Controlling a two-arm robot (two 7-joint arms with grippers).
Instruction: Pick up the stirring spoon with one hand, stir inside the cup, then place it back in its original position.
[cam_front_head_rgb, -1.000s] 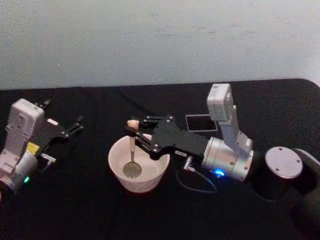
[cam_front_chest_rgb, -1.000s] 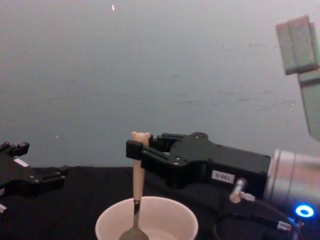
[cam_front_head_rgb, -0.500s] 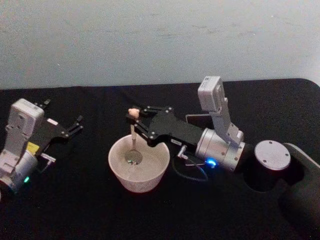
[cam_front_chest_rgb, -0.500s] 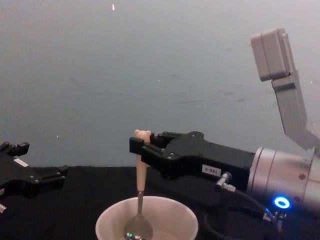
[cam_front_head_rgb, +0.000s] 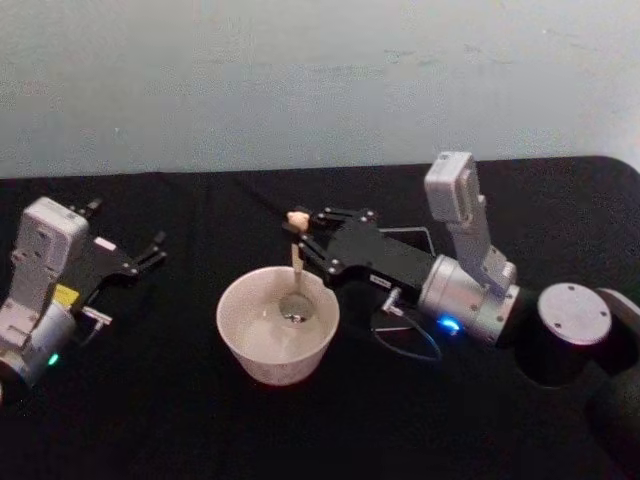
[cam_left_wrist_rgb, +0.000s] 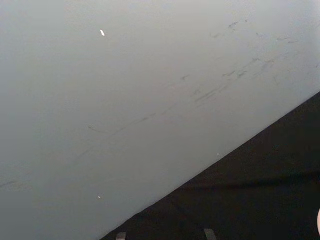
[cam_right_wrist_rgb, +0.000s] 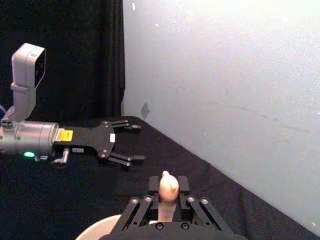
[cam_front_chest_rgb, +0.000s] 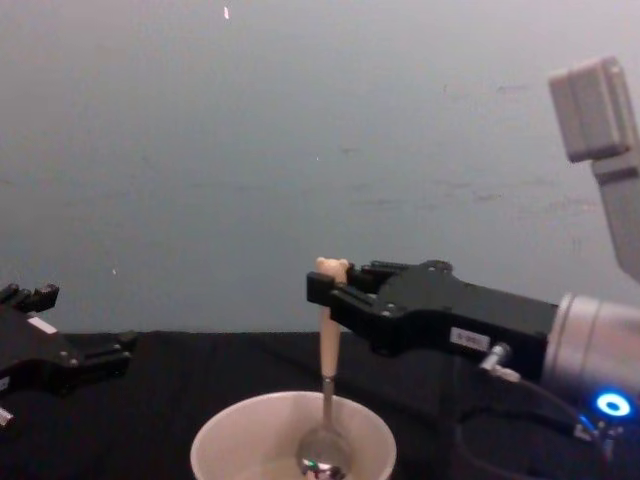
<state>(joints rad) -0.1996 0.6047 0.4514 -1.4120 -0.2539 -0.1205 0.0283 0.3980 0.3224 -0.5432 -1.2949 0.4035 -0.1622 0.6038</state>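
The stirring spoon (cam_front_head_rgb: 296, 262) stands upright in the cream-white cup (cam_front_head_rgb: 240, 335), its metal bowl low inside toward the cup's right side. My right gripper (cam_front_head_rgb: 301, 236) is shut on the spoon's beige handle just under the bear head. From the chest view the spoon (cam_front_chest_rgb: 328, 345) hangs from the right gripper (cam_front_chest_rgb: 325, 290) into the cup (cam_front_chest_rgb: 230, 445). The bear head (cam_right_wrist_rgb: 168, 186) sticks up between the black fingers in the right wrist view. My left gripper (cam_front_head_rgb: 155, 250) rests open at the table's left, apart from the cup.
The black table (cam_front_head_rgb: 150, 420) runs to a pale wall at the back. A dark grey square holder (cam_front_head_rgb: 405, 236) sits behind the right gripper, mostly hidden. The right arm's cable (cam_front_head_rgb: 405, 340) loops on the cloth right of the cup.
The right gripper has carried the spoon from the cup's left-centre to its right side. The left arm has not moved.
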